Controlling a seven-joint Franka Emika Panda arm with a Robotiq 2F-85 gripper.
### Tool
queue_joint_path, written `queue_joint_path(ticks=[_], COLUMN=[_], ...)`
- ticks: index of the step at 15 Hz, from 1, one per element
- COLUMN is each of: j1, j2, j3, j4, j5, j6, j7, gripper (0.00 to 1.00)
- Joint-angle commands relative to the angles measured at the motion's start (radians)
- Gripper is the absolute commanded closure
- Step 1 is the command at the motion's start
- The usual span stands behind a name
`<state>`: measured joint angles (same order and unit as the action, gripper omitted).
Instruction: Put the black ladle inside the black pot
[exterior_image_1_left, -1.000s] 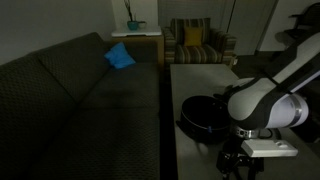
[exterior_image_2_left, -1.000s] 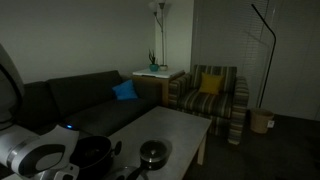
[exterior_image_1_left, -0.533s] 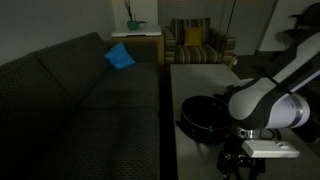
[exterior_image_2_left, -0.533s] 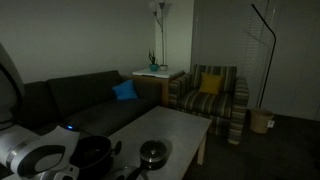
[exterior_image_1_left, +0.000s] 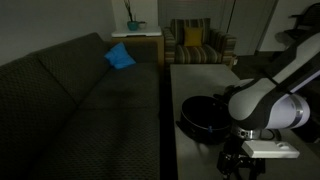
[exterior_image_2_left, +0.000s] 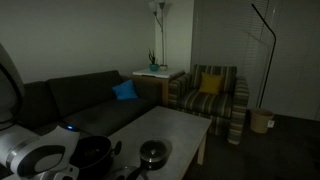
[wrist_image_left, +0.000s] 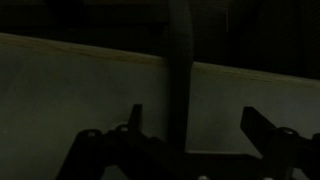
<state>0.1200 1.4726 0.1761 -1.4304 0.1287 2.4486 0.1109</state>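
Observation:
The room is dim. The black pot (exterior_image_1_left: 204, 112) sits on the pale coffee table (exterior_image_1_left: 195, 80), right beside my arm; it also shows in an exterior view as the black pot (exterior_image_2_left: 90, 154). My gripper (wrist_image_left: 197, 125) hangs low over the table in the wrist view, open, its two fingers wide apart. Between the fingers, nearer the left one, runs a slim dark strip that looks like the black ladle (wrist_image_left: 180, 85) handle, lying on the table. Its scoop end is hidden. In an exterior view the gripper (exterior_image_1_left: 240, 162) is just in front of the pot.
A smaller dark pan with a glass lid (exterior_image_2_left: 152, 152) stands next to the pot. A dark sofa (exterior_image_1_left: 80, 100) runs along the table, with a blue cushion (exterior_image_1_left: 120, 57). A striped armchair (exterior_image_2_left: 212, 95) stands beyond the table's far end.

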Motion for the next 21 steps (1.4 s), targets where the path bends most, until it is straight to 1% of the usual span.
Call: queue_joint_path(ticks=[1,12,15,20,21], j1=[0.009,0.009,0.027,0.090,0.067], j2=[0.000,0.000,0.000,0.000,0.000], j3=[-0.008,-0.008,-0.007,-0.035,-0.020], j4=[0.005,0.005,0.015,0.029,0.029], j5=[0.016,0.016,0.022,0.012,0.015], j6=[-0.005,-0.005,0.005,0.028,0.007], j7=[-0.008,-0.008,0.017,0.086,0.059], gripper=[0.00,0.00,0.00,0.00,0.00])
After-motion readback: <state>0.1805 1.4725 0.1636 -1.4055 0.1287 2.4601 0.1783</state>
